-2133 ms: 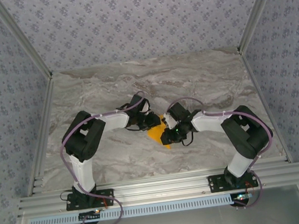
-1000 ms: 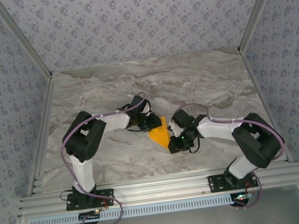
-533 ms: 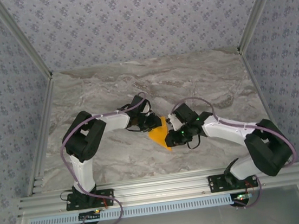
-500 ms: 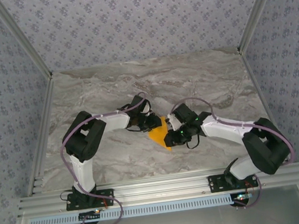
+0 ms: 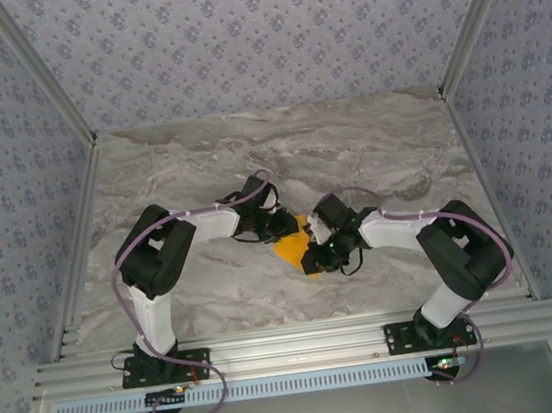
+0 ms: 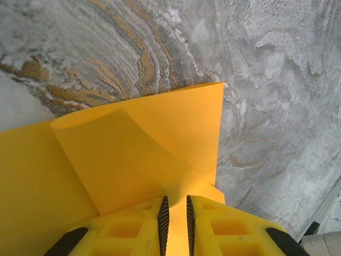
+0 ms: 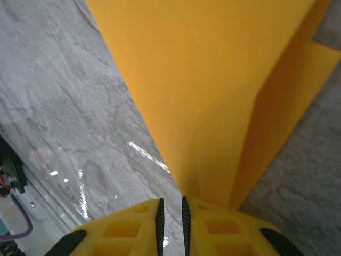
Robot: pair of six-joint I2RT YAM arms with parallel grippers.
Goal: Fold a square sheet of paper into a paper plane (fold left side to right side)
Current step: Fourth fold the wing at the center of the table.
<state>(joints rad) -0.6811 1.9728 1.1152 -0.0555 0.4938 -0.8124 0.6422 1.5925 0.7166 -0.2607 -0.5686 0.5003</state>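
Tabletop (image 5: 218, 304), a little right of centre, toward the near edge: right gripper (image 5: 313, 258), pointing left, set at the near right edge of the paper (image 5: 289, 248).

From its wrist: jaws part open, a narrow gap between the black pads. Narrow creased end of the paper running down to the fingertips (image 7: 213, 229) and under the right-hand one. Not pinched at the tips, by the look of it. Broad face spreading away from the tips, a second layer showing behind along its right side.

Paper itself: orange-yellow, folded, about mid-width of the tabletop, somewhat nearer the near edge than the far. Lying between the two grippers, touching both.

Just beyond: left gripper (image 5: 281, 228), pointing right, on the paper's far left edge.

From its wrist: part open over the paper, sheet lying beneath the pads. One flap curled up into a soft cone ahead of the fingers, a flatter layer under it, one corner reaching out over the marble.

Farther back: grey-veined marble up to the far edge.
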